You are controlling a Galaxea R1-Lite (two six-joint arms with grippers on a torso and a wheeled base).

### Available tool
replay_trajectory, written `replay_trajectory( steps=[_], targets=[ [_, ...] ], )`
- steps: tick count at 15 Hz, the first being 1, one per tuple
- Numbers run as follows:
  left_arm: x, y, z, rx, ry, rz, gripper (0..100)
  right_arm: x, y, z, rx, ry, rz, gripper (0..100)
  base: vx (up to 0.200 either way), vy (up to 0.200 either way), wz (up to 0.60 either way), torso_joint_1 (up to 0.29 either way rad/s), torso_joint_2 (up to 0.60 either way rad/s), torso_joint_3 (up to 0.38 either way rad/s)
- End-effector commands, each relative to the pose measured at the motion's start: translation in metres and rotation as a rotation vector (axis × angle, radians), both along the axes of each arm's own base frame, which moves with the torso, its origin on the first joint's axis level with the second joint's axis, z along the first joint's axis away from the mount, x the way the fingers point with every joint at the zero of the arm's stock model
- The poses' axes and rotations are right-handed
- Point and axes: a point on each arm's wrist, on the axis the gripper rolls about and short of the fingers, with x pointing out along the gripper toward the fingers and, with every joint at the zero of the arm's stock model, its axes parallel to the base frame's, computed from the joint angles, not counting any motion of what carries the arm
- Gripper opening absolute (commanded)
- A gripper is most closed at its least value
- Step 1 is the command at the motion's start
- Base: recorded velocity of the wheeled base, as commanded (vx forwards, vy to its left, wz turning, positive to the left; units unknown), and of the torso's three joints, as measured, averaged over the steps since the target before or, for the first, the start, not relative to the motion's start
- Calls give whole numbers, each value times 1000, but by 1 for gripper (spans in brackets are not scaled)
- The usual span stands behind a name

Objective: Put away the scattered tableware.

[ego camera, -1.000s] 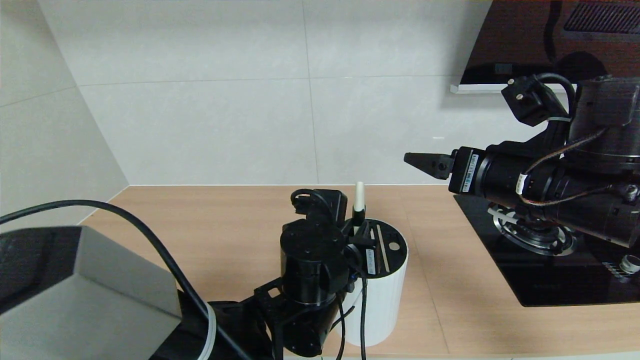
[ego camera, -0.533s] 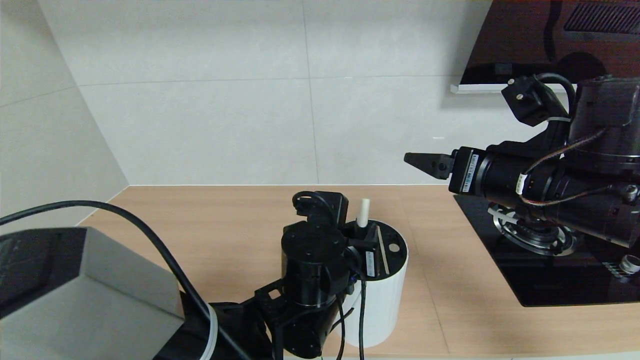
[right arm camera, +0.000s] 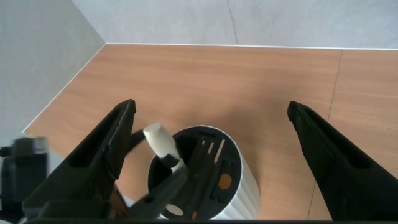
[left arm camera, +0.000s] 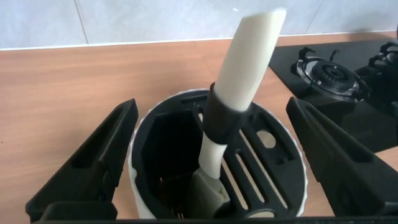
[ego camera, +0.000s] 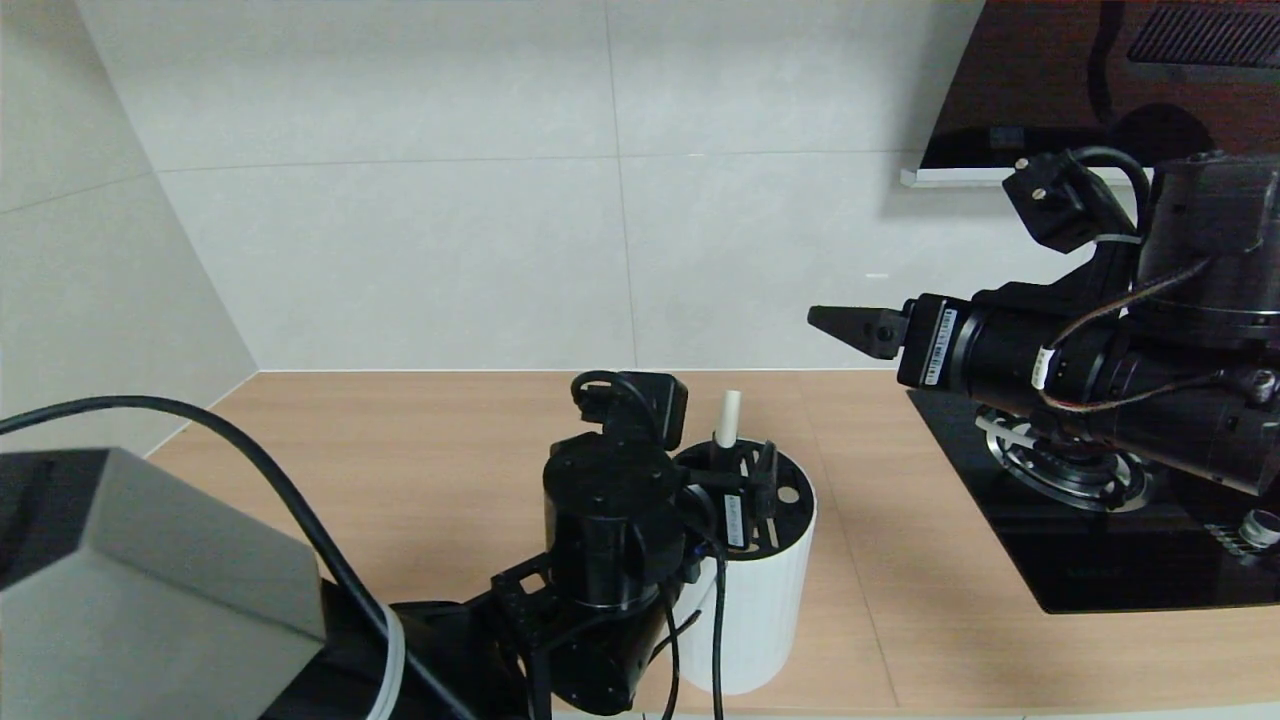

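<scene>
Left end effector (left arm camera: pixel 211 115), released, straddles utensil (left arm camera: pixel 249 68) in holder (ego camera: pixel 770 590); right end effector (right arm camera: pixel 210 107) released.

L gripper (ego camera: pixel 738 470) now has its fingers spread wide on either side of the utensil (ego camera: pixel 729 417); 1 s ago it was clamped on it. Utensil sits lower vs. then. Its cream handle stood upright & high above the holder (ego camera: pixel 775 590); now it pokes up less & leans toward the robot's right, w/ lower end down in the holder's large opening. L wrist is a bit further to the robot's left than 0.5 s ago, so more of the holder's slotted top shows.
</scene>
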Motion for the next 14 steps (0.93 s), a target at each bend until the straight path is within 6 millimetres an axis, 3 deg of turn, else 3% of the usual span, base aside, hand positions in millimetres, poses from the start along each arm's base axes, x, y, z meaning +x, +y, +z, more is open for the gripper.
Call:
replay_trajectory(
  steps=[1,5,6,7,11,13,14],
  targets=[
    [-6,20,30,-32,-33,17,100,1,1,-3,-6,8,1,100,0,0,0,0,0,0],
    [-43,79,92,-51,-42,-14,100,-4,-3,-2,-41,-11,-9,100,0,0,0,0,0,0],
    [-46,84,96,-56,-46,-14,100,-5,-4,-3,-52,-14,-9,100,0,0,0,0,0,0],
    [-63,116,116,-76,-65,9,100,-17,-14,-6,-98,-20,-22,100,0,0,0,0,0,0],
    [-96,181,135,-80,-78,130,100,-35,-38,-12,-105,-19,-110,100,0,0,0,0,0,0],
    [-116,204,130,-59,-57,175,100,-53,-52,-11,-97,-37,-152,100,0,0,0,0,0,0],
    [-140,226,121,-31,-33,213,100,-76,-70,-7,-64,-74,-169,100,0,0,0,0,0,0]
  ],
)
